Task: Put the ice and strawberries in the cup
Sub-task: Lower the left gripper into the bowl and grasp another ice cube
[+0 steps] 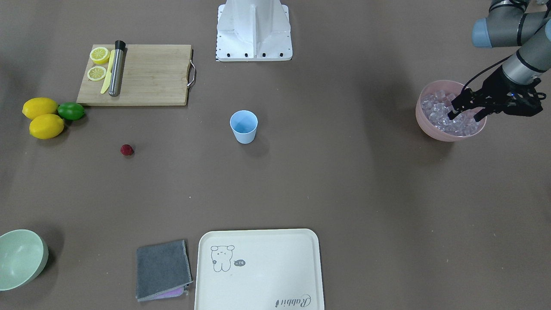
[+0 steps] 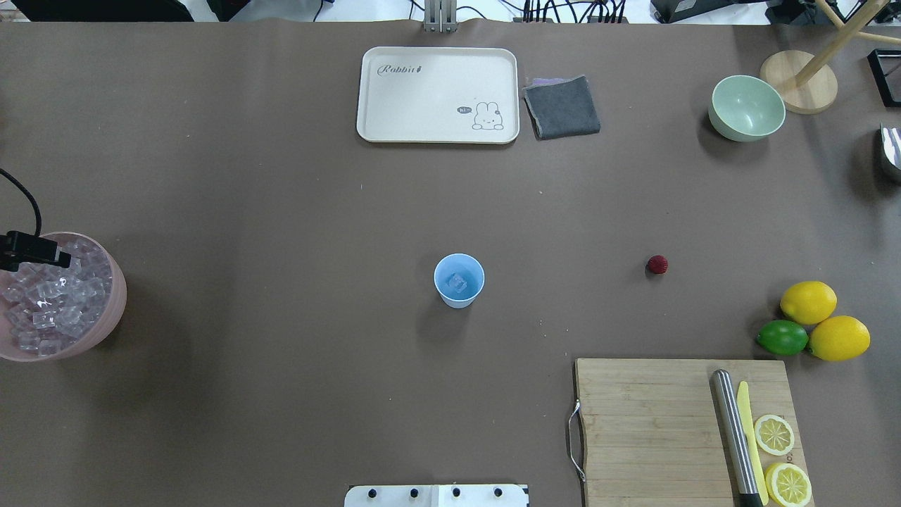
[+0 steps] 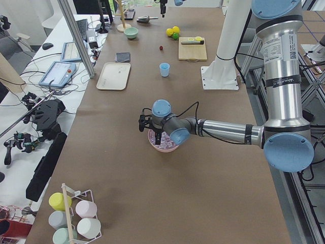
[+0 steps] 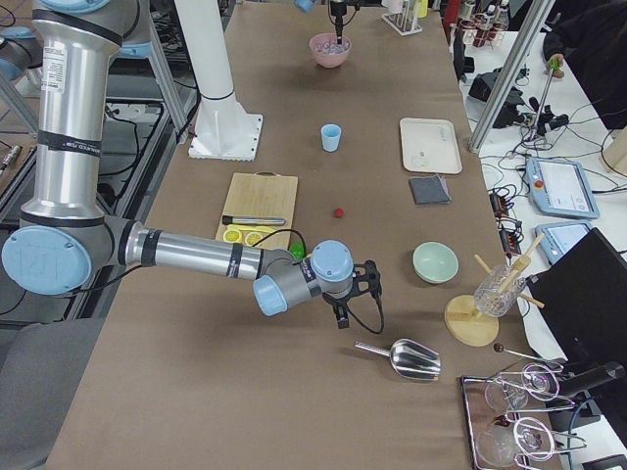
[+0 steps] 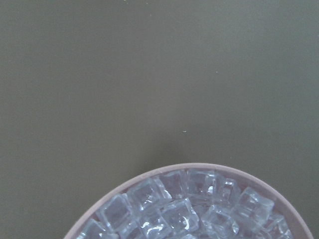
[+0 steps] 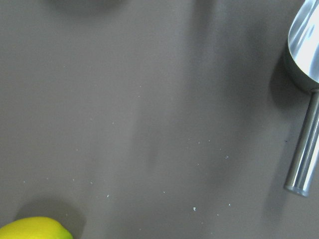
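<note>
Open tabletop (image 2: 295, 211) around cup (image 2: 459, 282), strawberry (image 2: 657, 265)

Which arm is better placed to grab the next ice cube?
Left: the left gripper hangs open over the ice in the pink bowl. The right gripper is at the table's other end, by the metal scoop.

— What can you read here?
— Only the cream tray (image 2: 429, 98), upper middle of your overhead view: "Rabbit" in script at one corner, and a tiny "hi" bubble beside its bunny drawing.
— And the near arm's sticker (image 3: 282, 47)?
— Too small for you to read.
</note>
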